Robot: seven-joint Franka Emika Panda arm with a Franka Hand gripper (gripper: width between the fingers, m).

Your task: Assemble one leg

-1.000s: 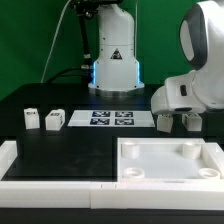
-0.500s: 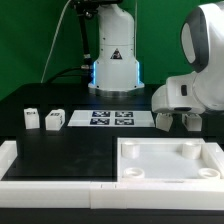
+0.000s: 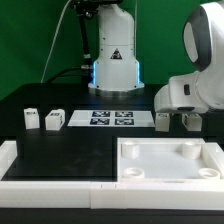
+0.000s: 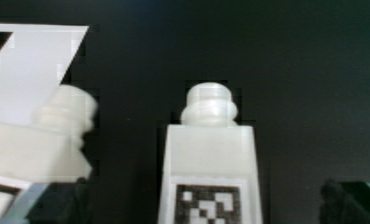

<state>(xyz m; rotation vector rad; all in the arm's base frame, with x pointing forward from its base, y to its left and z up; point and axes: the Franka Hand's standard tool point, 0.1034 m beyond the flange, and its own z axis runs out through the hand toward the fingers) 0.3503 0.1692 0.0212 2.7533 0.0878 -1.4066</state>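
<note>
Flat green backdrop wall [image 3: 30,50] behind the scene, matte black counter [image 3: 90,150] under soft, even light, raised white border [image 3: 50,192] along the counter's near edge, thin white marker board [image 3: 78,119] lying flat toward the back

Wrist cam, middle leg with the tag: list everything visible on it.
The leg is a small white block, matte and plastic-looking, with a rounded knob on one end and a black-and-white square tag on its near face, partly cut off by the frame. It sits on the black table. A second leg is beside it, tilted, with a dark gap between them. Nothing else touches it in view.
</note>
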